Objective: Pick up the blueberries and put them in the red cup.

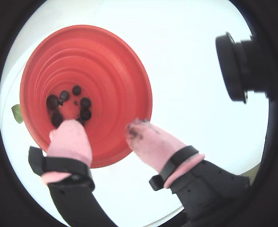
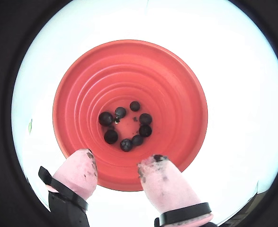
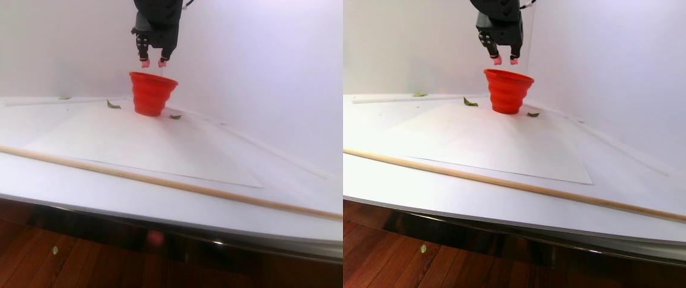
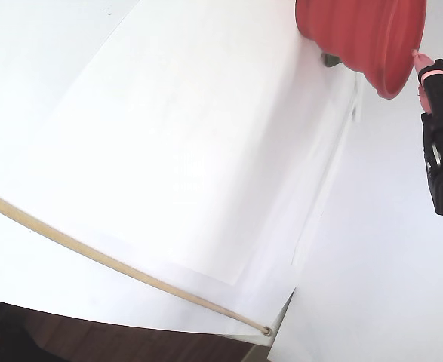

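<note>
Blueberries point(image 2: 125, 125): we count eight small dark balls in a loose ring on the floor of the red cup point(image 2: 176, 85), seen clearly in one wrist view. In the other wrist view the same cluster point(image 1: 68, 105) sits low and left in the cup point(image 1: 115, 71), with a pink fingertip point(image 1: 70, 137) covering its near edge, so we cannot fix the number there. A few dark specks lie among the berries.

The cup stands upright on a white sheet, well back on the table near the rear wall in the stereo pair point(image 3: 152, 93). Its ribbed wall steps inward toward the base. In the fixed view it enters from the top right corner point(image 4: 357, 34), tilted by the camera angle.

Gripper point(image 2: 117, 163): we see it above the cup's mouth, jaws apart and holding nothing. Both pink-sleeved fingers point(image 2: 165, 182) show dark smudges at their tips. In the stereo pair the gripper point(image 3: 153, 62) hangs just over the rim, clear of it. In the fixed view both pink tips partly show, one just beside the rim; we cannot tell whether it touches.

Around the cup: a small green leaf point(image 3: 113, 105) to its left, another point(image 3: 175, 116) to its right on the sheet, both near the base. A long wooden dowel point(image 3: 139, 177) crosses the white table point(image 3: 31, 180) nearer the front edge, well apart from the cup. In the fixed view the dowel point(image 4: 93, 256) runs diagonally to the table corner.
</note>
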